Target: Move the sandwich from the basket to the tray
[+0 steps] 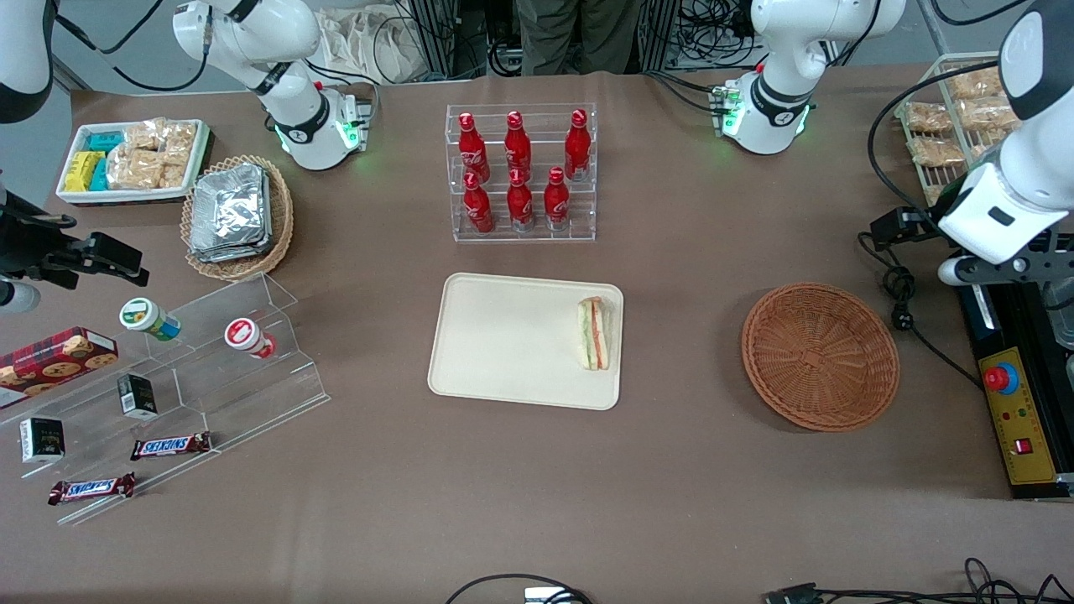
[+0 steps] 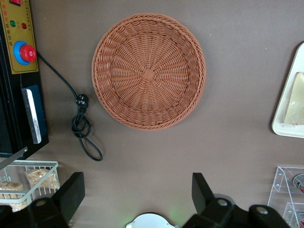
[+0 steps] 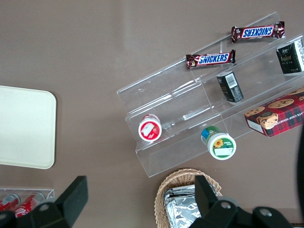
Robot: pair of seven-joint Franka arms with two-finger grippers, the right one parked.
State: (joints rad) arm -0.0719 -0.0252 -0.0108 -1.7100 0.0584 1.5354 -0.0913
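The sandwich (image 1: 594, 333), a pale wedge with red, orange and green layers, lies on the cream tray (image 1: 503, 335), close to the tray's edge nearest the basket. A strip of it (image 2: 297, 97) also shows on the tray's corner (image 2: 284, 121) in the left wrist view. The reddish-brown wicker basket (image 1: 821, 356) is empty, its woven bottom (image 2: 148, 71) fully in sight. My left gripper (image 2: 137, 190) hangs open and empty high above the bare table beside the basket, toward the working arm's end. Its black fingers (image 2: 71, 190) stand wide apart.
A clear rack of red bottles (image 1: 520, 172) stands farther from the camera than the tray. A control box with a red button (image 1: 998, 379), a black cable (image 2: 81, 126) and a wire rack of snack packets (image 1: 944, 126) lie near the working arm. Acrylic shelves (image 1: 210, 369) and a foil-packet basket (image 1: 237, 216) sit toward the parked arm's end.
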